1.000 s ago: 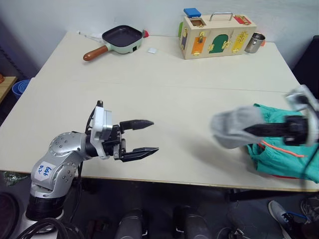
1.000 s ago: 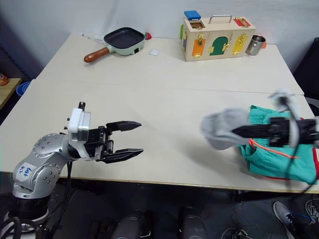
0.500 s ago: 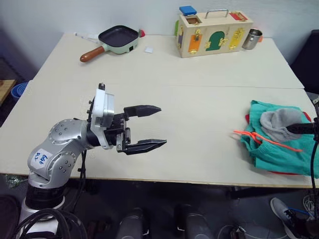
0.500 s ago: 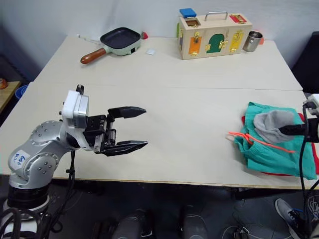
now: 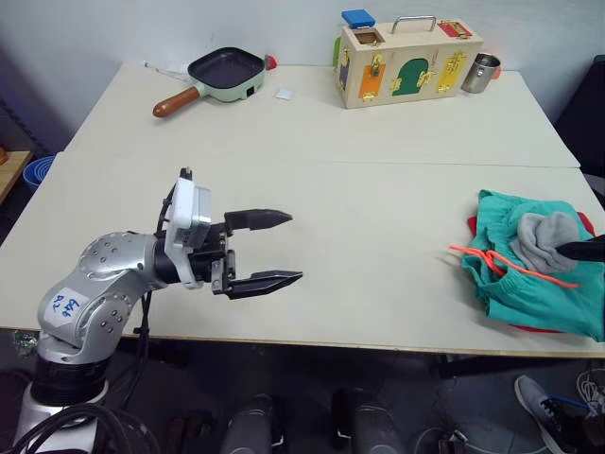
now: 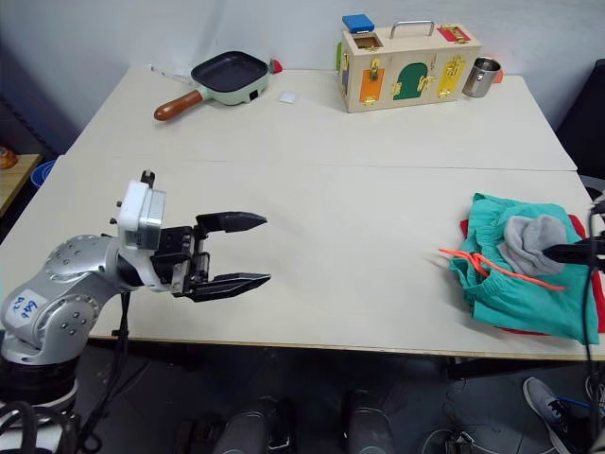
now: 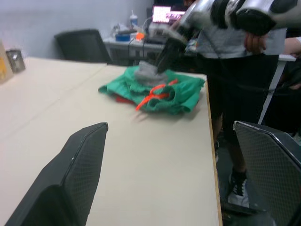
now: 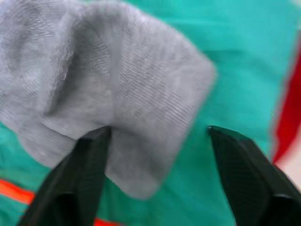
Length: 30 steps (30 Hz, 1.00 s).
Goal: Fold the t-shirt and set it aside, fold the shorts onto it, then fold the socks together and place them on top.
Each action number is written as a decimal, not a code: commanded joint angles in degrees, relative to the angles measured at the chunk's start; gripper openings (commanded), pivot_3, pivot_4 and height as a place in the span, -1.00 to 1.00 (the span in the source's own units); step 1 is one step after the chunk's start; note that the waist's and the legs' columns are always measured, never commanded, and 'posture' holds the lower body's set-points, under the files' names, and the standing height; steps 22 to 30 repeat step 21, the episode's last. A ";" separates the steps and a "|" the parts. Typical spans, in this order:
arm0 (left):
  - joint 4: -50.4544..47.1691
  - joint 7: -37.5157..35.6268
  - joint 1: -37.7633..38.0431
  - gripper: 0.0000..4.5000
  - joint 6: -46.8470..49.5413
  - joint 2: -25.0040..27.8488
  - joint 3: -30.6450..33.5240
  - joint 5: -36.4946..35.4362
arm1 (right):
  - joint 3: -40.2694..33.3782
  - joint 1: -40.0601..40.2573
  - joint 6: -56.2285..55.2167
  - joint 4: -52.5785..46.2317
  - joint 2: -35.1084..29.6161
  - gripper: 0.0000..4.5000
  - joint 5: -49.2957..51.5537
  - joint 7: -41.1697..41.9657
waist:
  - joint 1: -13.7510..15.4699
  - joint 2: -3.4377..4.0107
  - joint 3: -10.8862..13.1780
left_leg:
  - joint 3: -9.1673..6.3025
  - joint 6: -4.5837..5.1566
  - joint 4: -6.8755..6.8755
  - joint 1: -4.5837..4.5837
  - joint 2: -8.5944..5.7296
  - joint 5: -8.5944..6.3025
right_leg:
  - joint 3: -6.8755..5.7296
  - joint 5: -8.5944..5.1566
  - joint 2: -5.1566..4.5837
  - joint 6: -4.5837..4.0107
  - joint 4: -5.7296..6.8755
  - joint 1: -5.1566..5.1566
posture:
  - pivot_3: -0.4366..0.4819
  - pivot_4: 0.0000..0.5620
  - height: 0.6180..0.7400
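The right hand (image 8: pixel 155 155), fingers spread wide, sits right over the soft grey knit socks (image 6: pixel 531 243) bundled atop the folded teal-green shorts (image 6: pixel 501 293).

1. We note a pale beige surface (image 5: pixel 312 189) with a seam across its middle.
2. Far edge: green frying pan (image 5: pixel 227 73), small white square (image 5: pixel 285 94), wooden latch box (image 5: pixel 408 56), metal cup (image 5: pixel 483 73).
3. Near right corner: red t-shirt (image 5: pixel 588 223) lies directly on it, under the stacked garments.
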 commanded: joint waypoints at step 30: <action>16.54 -0.80 17.54 1.00 -30.03 5.81 5.30 24.67 | -7.35 32.53 -34.17 -53.85 33.52 0.98 21.42 9.81 | 0.98 -0.19 -0.05 | 0.58 0.23 0.04 0.76 0.04 -0.36 | 0.40 -0.02 -0.25 -0.03 0.45 0.21 | -0.05 -0.47 1.00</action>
